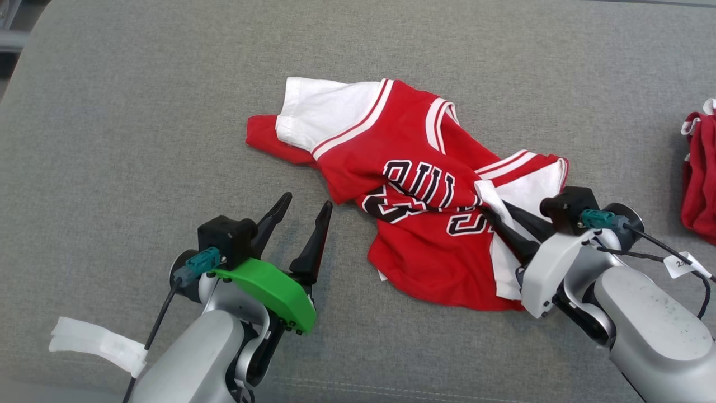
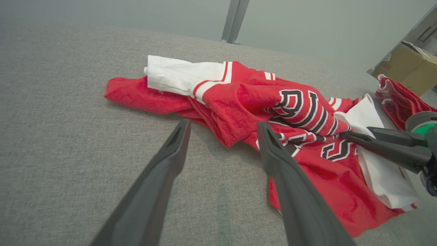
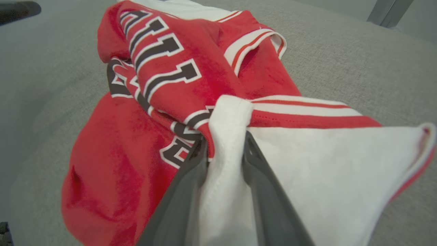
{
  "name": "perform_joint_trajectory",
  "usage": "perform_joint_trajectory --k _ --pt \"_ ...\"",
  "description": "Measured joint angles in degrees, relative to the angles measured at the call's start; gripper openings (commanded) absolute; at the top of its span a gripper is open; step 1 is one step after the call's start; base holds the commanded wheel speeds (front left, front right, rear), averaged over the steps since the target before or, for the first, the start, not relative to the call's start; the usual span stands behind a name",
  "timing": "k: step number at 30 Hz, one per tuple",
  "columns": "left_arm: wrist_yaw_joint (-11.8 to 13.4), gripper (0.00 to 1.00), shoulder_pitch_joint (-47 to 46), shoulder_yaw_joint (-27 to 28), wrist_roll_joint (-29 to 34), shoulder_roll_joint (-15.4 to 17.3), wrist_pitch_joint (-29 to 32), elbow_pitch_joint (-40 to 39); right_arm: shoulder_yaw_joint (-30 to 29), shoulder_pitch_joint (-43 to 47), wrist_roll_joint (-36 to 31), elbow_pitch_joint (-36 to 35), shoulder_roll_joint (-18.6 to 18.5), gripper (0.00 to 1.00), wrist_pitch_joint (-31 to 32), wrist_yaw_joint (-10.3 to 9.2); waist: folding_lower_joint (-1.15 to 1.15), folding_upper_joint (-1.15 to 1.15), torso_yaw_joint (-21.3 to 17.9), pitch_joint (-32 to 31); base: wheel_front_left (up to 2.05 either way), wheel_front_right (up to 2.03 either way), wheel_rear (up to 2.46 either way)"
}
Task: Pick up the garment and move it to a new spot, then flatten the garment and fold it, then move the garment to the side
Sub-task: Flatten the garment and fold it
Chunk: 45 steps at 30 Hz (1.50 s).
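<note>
The garment (image 1: 414, 151), a small red jersey with white sleeves and black white-outlined lettering, lies crumpled on the grey cloth surface (image 1: 140, 140). My right gripper (image 1: 488, 211) comes in from the lower right and is shut on a raised fold of the white sleeve. In the right wrist view its fingers (image 3: 225, 138) pinch that fold of the garment (image 3: 170, 68). My left gripper (image 1: 306, 204) stands open just left of the jersey, nothing between its fingers. In the left wrist view the left gripper (image 2: 223, 125) points at the garment (image 2: 239, 99), with the right gripper (image 2: 344, 135) at the side.
Another red-and-white cloth (image 1: 699, 173) lies at the right edge of the surface, also seen as a bundle (image 2: 396, 99) in the left wrist view. A cardboard box (image 2: 409, 65) and a metal post (image 2: 234, 20) stand beyond the far edge.
</note>
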Motion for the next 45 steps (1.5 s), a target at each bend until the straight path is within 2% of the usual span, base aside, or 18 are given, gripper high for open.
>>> perform_joint_trajectory --k 2,3,5,7,8,9,10,11,15,17,19,20,22,23,38,39,41,45 --pt "0.0 1.00 0.0 0.2 0.0 0.0 0.0 0.0 -0.6 0.0 0.5 -0.1 -0.2 0.24 -0.1 -0.01 0.00 0.00 -0.4 -0.1 0.00 0.00 0.00" --pt "0.1 1.00 0.1 0.3 0.0 0.0 0.0 0.0 -0.9 0.0 0.6 -0.3 -0.3 0.27 -0.2 -0.03 0.00 0.00 -0.7 -0.1 0.00 0.00 0.00" --pt "0.1 1.00 0.3 0.8 0.0 0.2 0.0 -0.1 -1.3 0.1 0.6 -0.5 -0.6 0.45 -0.3 -0.09 0.00 0.00 -1.2 -0.2 0.00 0.00 0.00" --pt "0.1 1.00 0.6 1.0 0.0 0.6 0.0 -0.3 -1.8 0.1 1.0 -1.0 -1.0 0.50 -0.3 -0.16 0.00 0.00 -1.7 -0.2 0.00 0.00 0.00" --pt "0.1 1.00 0.7 1.0 0.0 0.7 0.0 -0.3 -2.1 0.1 1.1 -1.2 -1.3 0.61 -0.3 -0.16 0.00 0.00 -2.0 -0.2 0.00 0.00 0.00" --pt "0.1 1.00 0.7 1.1 0.0 0.8 0.0 -0.4 -2.4 0.1 1.2 -1.3 -1.6 0.68 -0.3 -0.18 0.00 0.00 -2.3 -0.2 0.00 0.00 0.00" --pt "0.1 1.00 0.7 1.1 0.0 0.9 0.0 -0.4 -2.7 0.2 1.5 -1.3 -1.9 0.65 -0.3 -0.24 0.00 0.00 -2.6 -0.1 0.00 0.00 0.00" --pt "0.1 1.00 0.7 1.1 0.0 0.9 0.0 -0.5 -3.0 0.4 1.6 -1.3 -2.1 0.52 -0.4 -0.25 0.00 0.00 -2.9 -0.1 0.00 0.00 0.00" --pt "0.1 1.00 0.7 1.0 0.0 0.8 0.2 -0.8 -3.3 1.5 2.1 -1.3 -2.4 0.41 -0.5 -0.67 0.00 0.00 -3.6 0.5 0.00 0.00 0.00" --pt "0.1 1.00 0.7 0.9 0.0 0.6 0.4 -0.9 -3.4 1.7 2.6 -1.3 -2.4 0.40 -0.6 -0.67 0.00 0.00 -3.8 0.7 0.00 0.00 0.00" --pt "0.1 1.00 0.7 0.8 0.0 0.4 0.6 -0.9 -3.4 2.0 3.0 -1.3 -2.4 0.44 -0.6 -0.67 0.00 0.00 -3.8 0.9 0.00 0.00 0.00" --pt "0.1 1.00 0.7 0.8 0.0 0.4 0.7 -1.0 -3.4 2.0 3.0 -1.4 -2.4 0.53 -0.6 -0.67 0.00 0.00 -3.8 0.9 0.00 0.00 0.00" --pt "0.1 1.00 0.7 0.9 0.0 0.3 0.7 -1.0 -3.4 2.1 3.0 -1.5 -2.4 0.94 -0.6 -0.67 0.00 0.00 -3.7 1.0 0.00 0.00 0.00" --pt "0.1 1.00 0.7 0.9 0.0 0.2 0.7 -1.1 -3.4 2.1 3.0 -1.6 -2.4 1.00 -0.7 -0.67 0.00 0.00 -3.6 1.1 0.00 0.00 0.00" --pt "0.1 1.00 0.7 0.3 0.0 -0.5 0.9 -0.7 -2.7 0.9 3.0 -1.7 -1.7 1.00 -0.4 -0.68 0.00 0.00 -0.8 1.2 0.00 0.00 0.00" --pt "0.1 1.00 0.7 0.3 0.0 -0.5 0.9 -0.7 -2.6 0.9 3.0 -1.5 -1.6 0.89 -0.1 -0.67 0.00 0.00 -0.6 1.2 0.00 0.00 0.00" --pt "0.1 1.00 0.7 0.5 0.0 -0.5 0.9 -0.6 -2.0 0.8 3.0 -1.0 -1.4 0.53 0.4 -0.67 0.00 0.00 -0.4 1.1 0.00 0.00 0.00" --pt "0.5 1.00 0.7 0.5 0.0 -0.5 0.8 -0.5 -1.6 0.4 3.0 -0.4 -0.7 0.28 0.7 -0.66 0.00 0.00 0.0 1.0 0.00 0.00 0.00"
